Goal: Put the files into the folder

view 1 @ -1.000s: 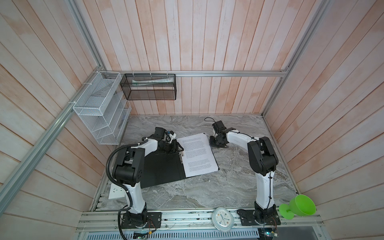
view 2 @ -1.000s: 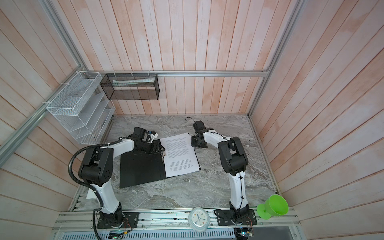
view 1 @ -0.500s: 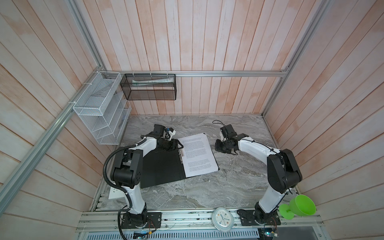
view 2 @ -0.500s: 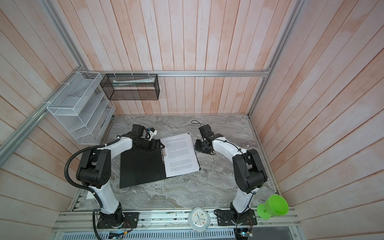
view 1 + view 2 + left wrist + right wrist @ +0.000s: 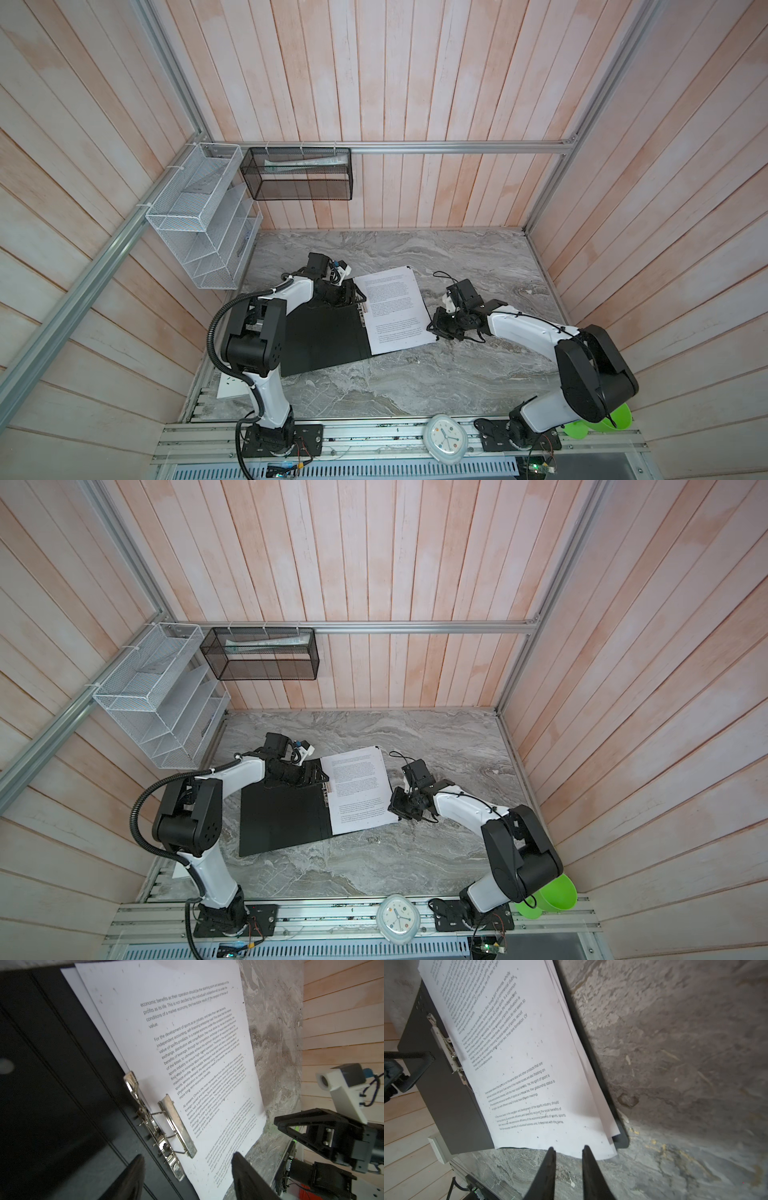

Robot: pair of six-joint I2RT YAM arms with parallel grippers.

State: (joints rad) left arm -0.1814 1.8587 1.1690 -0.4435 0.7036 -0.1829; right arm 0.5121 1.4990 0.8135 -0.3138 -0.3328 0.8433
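Observation:
The folder (image 5: 324,332) (image 5: 282,816) lies open on the marble table, black inside up. The files (image 5: 395,307) (image 5: 359,787) (image 5: 187,1022) (image 5: 519,1053), white printed sheets, rest on its right half beside the metal clip (image 5: 176,1126) (image 5: 446,1043). My left gripper (image 5: 347,296) (image 5: 313,776) (image 5: 187,1158) is open at the far end of the spine, one finger over the black cover and one over the sheets. My right gripper (image 5: 434,328) (image 5: 394,806) (image 5: 569,1148) sits low at the sheets' right edge, jaws a little apart, with nothing between them.
A white wire rack (image 5: 203,220) and a black mesh basket (image 5: 297,174) hang on the back left walls. A white clock (image 5: 444,436) and a green cup (image 5: 602,419) sit on the front rail. A white power socket (image 5: 228,386) lies by the left arm's base.
My right gripper has slid from the sheets' far right corner toward the front along their right edge, and its elbow has swung out right. The left gripper has stayed at the spine.

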